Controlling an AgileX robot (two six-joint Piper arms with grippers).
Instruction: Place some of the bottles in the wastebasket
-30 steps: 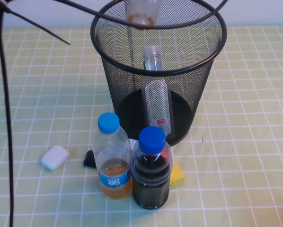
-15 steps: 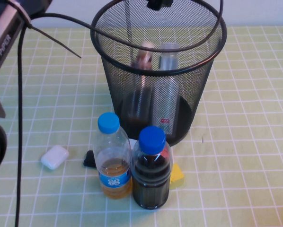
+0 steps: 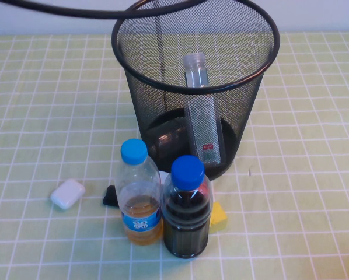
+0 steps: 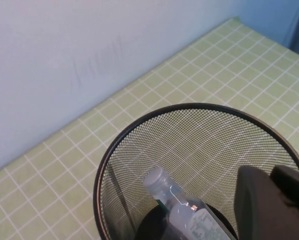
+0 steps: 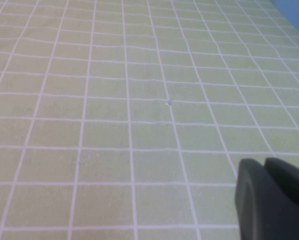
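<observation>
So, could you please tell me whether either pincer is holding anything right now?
Nothing shows in either hold. The left pincer hangs above the wastebasket; the right pincer hangs over bare table.

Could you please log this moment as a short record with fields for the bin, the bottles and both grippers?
wastebasket: upright on the table
tall clear bottle: inside, leaning on the mesh wall
small bottle: lying at the bin's bottom
light-blue-capped bottle, cola bottle: standing in front of the bin
left gripper: above the bin
right gripper: over bare tablecloth
</observation>
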